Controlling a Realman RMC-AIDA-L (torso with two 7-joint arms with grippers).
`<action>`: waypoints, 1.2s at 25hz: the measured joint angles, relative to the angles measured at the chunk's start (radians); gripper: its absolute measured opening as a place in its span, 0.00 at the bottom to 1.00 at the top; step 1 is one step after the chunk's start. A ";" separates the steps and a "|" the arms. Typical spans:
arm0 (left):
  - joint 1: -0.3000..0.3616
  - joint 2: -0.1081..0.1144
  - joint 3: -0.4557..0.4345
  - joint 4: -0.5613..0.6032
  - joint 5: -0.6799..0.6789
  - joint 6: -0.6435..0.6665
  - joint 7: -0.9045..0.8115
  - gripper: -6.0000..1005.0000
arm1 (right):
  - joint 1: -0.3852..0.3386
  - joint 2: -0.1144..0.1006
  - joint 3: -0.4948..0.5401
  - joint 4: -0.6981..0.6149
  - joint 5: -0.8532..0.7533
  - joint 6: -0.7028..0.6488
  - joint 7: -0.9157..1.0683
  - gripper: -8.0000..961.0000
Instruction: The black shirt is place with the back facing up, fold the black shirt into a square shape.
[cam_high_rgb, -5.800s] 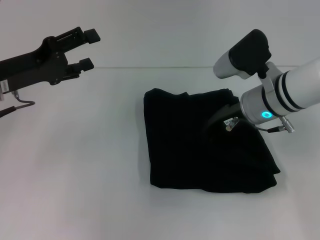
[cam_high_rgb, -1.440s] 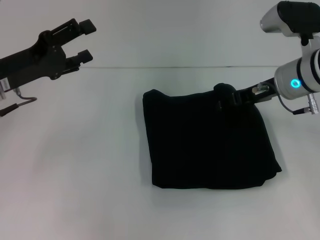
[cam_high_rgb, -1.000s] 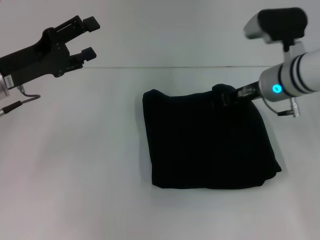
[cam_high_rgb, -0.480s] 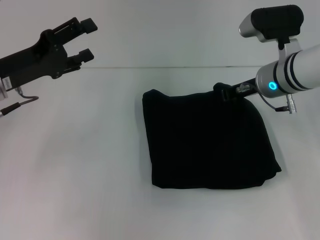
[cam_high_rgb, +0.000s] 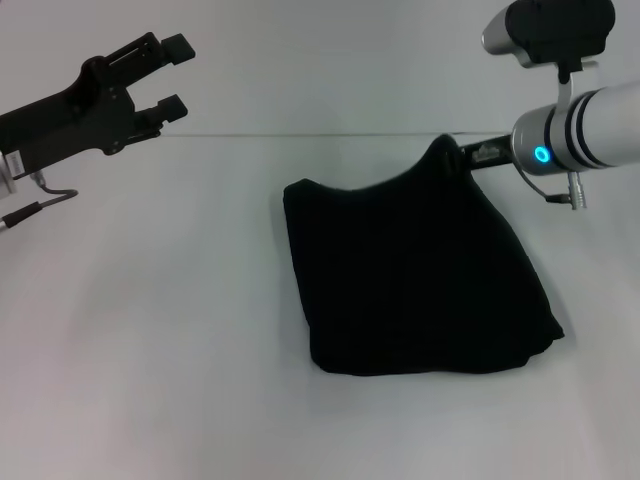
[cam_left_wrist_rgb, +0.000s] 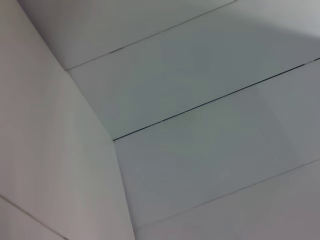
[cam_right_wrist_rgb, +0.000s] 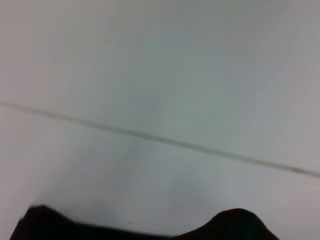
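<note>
Jaws on the right gripper (cam_high_rgb: 452, 156) are clenched on the far right corner of the black shirt (cam_high_rgb: 420, 280), lifting that corner into a peak clear of the desk (cam_high_rgb: 150, 330); the rest of the cloth lies flat. Note that the shirt sits right of centre on the desk, already reduced to a roughly four-sided bundle, with the raised corner at about 1 o'clock from its middle.

Judged step: a late fold or a shape correction (the outline is close to square, but its near edge runs askew and the 5 o'clock corner bulges).

The left gripper (cam_high_rgb: 172, 73) hangs in the air at 10 o'clock, well apart from the shirt, its jaws spread and holding nothing.

For the next move, you should let go of the held corner about where it is, at the shirt's far edge. Keep the pull gentle, or the whole bundle may drag.
</note>
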 joint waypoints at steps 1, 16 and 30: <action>0.000 0.000 0.000 0.000 0.000 -0.002 0.000 0.89 | 0.002 0.002 0.000 0.004 0.001 0.019 0.000 0.03; 0.004 0.000 0.000 -0.002 -0.010 -0.011 0.010 0.89 | 0.024 -0.005 0.001 0.064 0.002 0.091 -0.006 0.14; -0.017 0.024 0.088 0.026 0.295 0.234 -0.001 0.88 | -0.098 -0.191 0.284 -0.193 0.260 -0.462 -0.049 0.58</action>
